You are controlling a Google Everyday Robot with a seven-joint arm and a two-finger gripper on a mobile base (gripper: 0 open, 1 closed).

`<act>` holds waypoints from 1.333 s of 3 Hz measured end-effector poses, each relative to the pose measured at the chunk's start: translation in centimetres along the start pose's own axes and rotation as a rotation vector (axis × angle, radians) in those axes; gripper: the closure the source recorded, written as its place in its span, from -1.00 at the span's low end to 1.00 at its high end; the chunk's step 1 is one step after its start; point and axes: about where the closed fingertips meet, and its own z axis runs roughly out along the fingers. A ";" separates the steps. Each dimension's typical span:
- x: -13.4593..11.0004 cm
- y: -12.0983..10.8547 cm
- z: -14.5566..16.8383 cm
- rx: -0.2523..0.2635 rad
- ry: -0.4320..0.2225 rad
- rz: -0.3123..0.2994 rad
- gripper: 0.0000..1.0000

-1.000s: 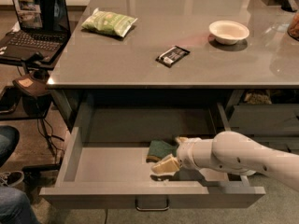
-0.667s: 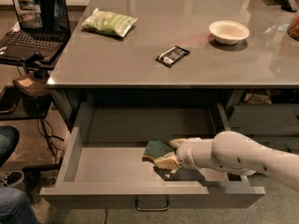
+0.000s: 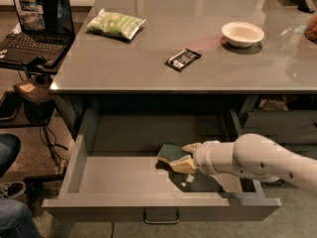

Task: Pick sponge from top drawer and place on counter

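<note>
The top drawer (image 3: 99,180) is pulled out below the counter (image 3: 148,63), its loop handle at the front. The sponge (image 3: 170,152), dark green over yellow, is inside the drawer near its middle. My gripper (image 3: 182,156) reaches in from the right on the white arm, and its tan fingers are shut on the sponge's right end.
On the counter lie a light-green snack bag (image 3: 115,24), a black wrapped bar (image 3: 183,59) and a white bowl (image 3: 242,33). A laptop (image 3: 37,19) stands on a stand at the left. A person's knee and shoe show at the bottom left. Darker drawers stand at the right.
The gripper has closed on the sponge.
</note>
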 end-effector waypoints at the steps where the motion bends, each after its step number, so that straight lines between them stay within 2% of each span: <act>1: -2.0 -4.4 -4.6 0.039 -0.037 -0.059 1.00; 2: -4.1 -9.3 -11.3 0.076 -0.054 -0.146 1.00; 3: -5.1 -13.7 -19.8 0.134 -0.088 -0.195 1.00; 4: -5.1 -16.6 -26.7 0.150 -0.126 -0.207 1.00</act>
